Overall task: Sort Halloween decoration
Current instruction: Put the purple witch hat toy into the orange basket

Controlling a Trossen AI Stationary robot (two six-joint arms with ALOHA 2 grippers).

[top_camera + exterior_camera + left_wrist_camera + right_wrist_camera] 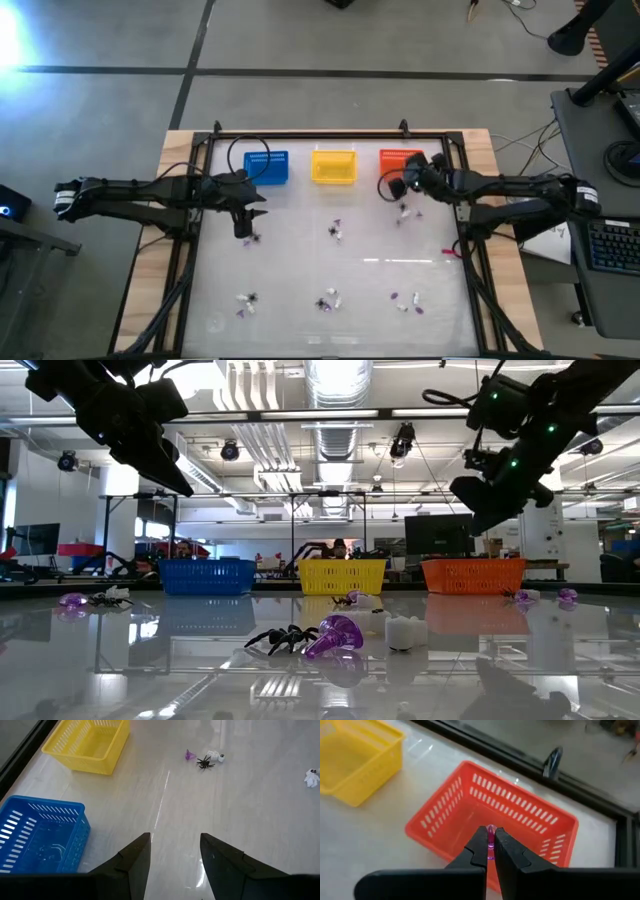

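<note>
A blue basket [267,167], a yellow basket [334,167] and an orange basket [399,164], all with slotted walls, line the glossy whitish table's [300,262] far edge. Scattered trinkets are black spiders [281,638], purple pieces [336,637] and whitish pieces [405,631]. The right gripper's [491,848] dark fingers pinch a purple trinket [490,839].

Glossy table [300,260], three baskets [334,167], scattered trinkets [334,231]

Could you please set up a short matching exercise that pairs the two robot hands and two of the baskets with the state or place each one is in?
Column one:
1. right hand
2. left hand
3. blue basket
4. yellow basket

Column two:
a. middle of the basket row
b. open and empty above the table
c. shut on a purple trinket over the orange basket
d. left end of the basket row

Pairs: 1-c, 2-b, 3-d, 4-a
</note>
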